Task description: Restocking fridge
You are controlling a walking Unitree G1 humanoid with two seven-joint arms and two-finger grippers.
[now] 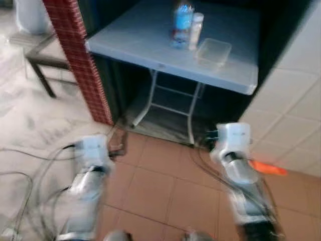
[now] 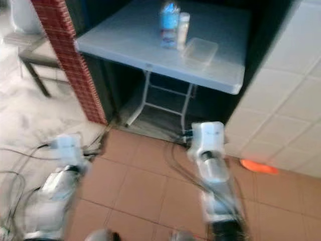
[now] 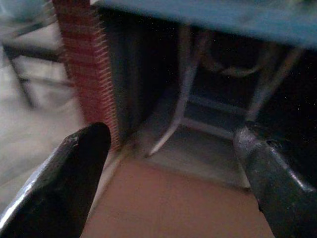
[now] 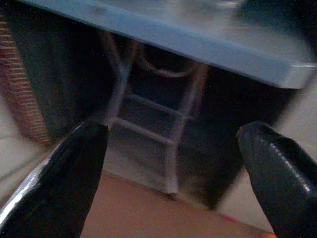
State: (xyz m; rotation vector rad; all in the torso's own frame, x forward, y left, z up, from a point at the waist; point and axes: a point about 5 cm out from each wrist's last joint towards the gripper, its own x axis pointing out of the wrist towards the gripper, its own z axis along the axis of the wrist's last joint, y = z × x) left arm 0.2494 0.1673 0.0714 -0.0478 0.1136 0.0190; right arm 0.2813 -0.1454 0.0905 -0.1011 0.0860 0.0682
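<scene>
On a grey folding table (image 1: 130, 45) ahead stand a water bottle with a blue label (image 1: 182, 24), a slim white bottle (image 1: 196, 30) beside it and a clear plastic container (image 1: 214, 51). Both arms are held at about the height of the table top, short of the table. My left gripper (image 3: 171, 148) is open with nothing between its fingers, and it points at the table's legs (image 3: 181, 106). My right gripper (image 4: 173, 148) is open and empty too, facing the underside of the table edge (image 4: 198, 47). The head views are blurred.
A red brick pillar (image 1: 80, 60) stands left of the table, with a dark stool (image 1: 42, 63) beyond it. A white tiled wall (image 1: 296, 95) rises on the right. Cables (image 1: 30, 165) trail over the floor at left. An orange object (image 1: 268, 168) lies by the wall.
</scene>
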